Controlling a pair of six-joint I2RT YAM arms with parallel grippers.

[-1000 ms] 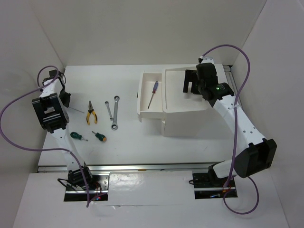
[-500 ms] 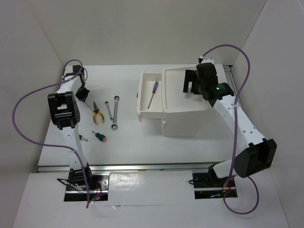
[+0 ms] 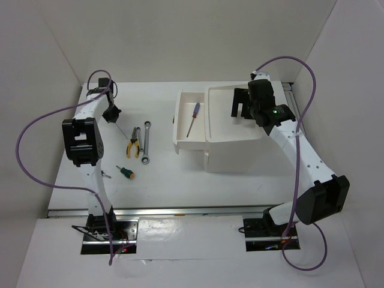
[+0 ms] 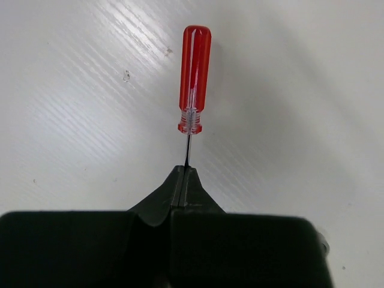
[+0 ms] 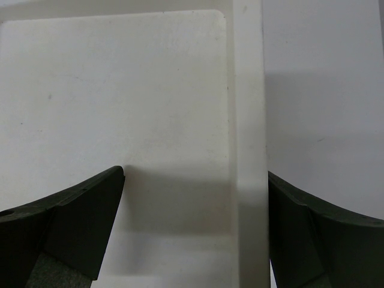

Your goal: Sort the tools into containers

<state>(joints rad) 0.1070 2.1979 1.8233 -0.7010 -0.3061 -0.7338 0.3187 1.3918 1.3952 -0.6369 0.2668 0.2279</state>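
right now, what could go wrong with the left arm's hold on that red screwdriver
The left gripper pinches the red screwdriver only by its thin shaft, with the whole handle sticking out past the fingertips, so it may pivot or slip out. The pliers lie close by in the top view and could get knocked.

The left gripper hangs near the counter's far-left corner, a thin screwdriver slanting from it toward the pliers. Two wrenches lie beside them; a green-handled screwdriver sits nearer the front edge. Toward the right edge, the right gripper hovers over the box unit, whose open drawer holds a blue-handled screwdriver.
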